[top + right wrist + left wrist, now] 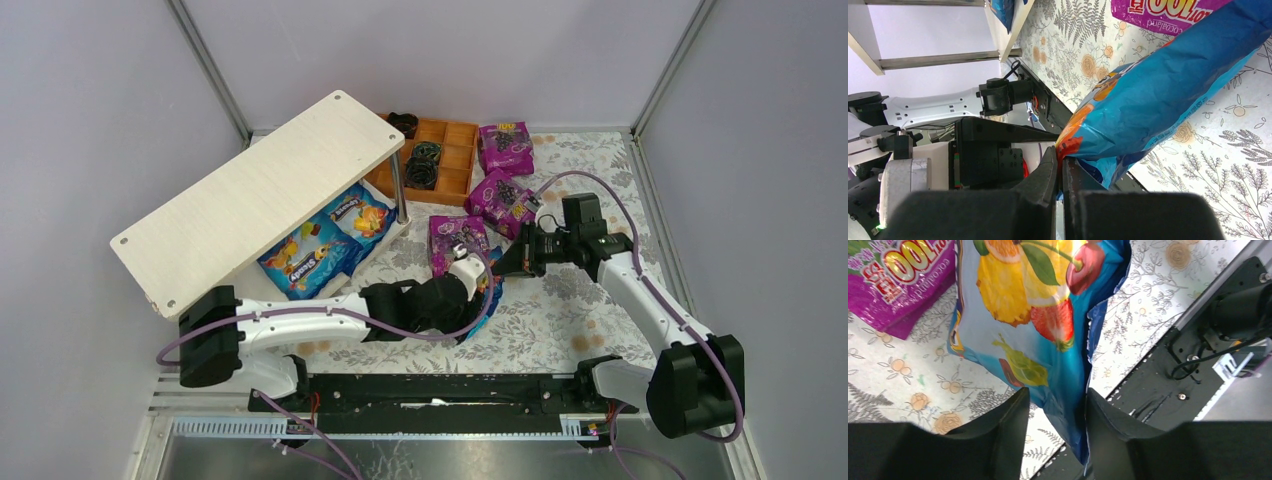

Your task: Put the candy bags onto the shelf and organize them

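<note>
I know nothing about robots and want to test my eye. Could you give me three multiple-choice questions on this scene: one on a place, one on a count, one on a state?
1. Where on the shelf do two blue bags lie?
A) on the top board
B) on the lower board
C) hanging from a post

2. How many purple bags lie on the table?
A) one
B) five
C) three

3. What is the right gripper doing?
A) shut on a blue bag
B) wide open, holding nothing
C) shut on a purple bag

Answers:
1 B: both lie under the top board, on the lower one.
2 C: the top view shows three, all right of the shelf.
3 A: the right wrist view shows its fingers pinching the blue bag's edge.
</note>
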Tool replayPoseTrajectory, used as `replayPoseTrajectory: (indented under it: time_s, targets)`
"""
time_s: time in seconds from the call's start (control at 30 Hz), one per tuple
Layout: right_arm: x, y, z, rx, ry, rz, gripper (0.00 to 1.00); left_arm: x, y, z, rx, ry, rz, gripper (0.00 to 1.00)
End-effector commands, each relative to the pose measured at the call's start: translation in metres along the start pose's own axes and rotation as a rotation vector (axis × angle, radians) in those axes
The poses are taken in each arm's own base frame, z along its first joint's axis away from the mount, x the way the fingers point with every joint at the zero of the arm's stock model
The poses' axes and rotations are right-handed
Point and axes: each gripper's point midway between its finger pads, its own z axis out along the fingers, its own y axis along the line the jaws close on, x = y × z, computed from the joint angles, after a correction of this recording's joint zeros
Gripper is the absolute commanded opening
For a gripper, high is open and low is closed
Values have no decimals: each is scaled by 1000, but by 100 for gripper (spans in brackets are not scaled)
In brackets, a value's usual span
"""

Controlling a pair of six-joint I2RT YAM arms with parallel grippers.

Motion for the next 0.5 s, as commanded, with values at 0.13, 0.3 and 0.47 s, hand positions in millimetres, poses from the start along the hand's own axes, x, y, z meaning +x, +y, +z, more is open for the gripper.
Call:
replayPoseTrajectory:
  time_s: [0.13,0.3,0.47]
  targets:
    - [0,12,2,-69,7,0,0,-32,-4,6,-26,-113,16,28]
    - [1,-10,5,23,-19,28,25,-33,-6,6,-9,-125,12,5]
    - [2,-48,0,216,-132,52,99,-40,-16,3,46,-165,-13,0]
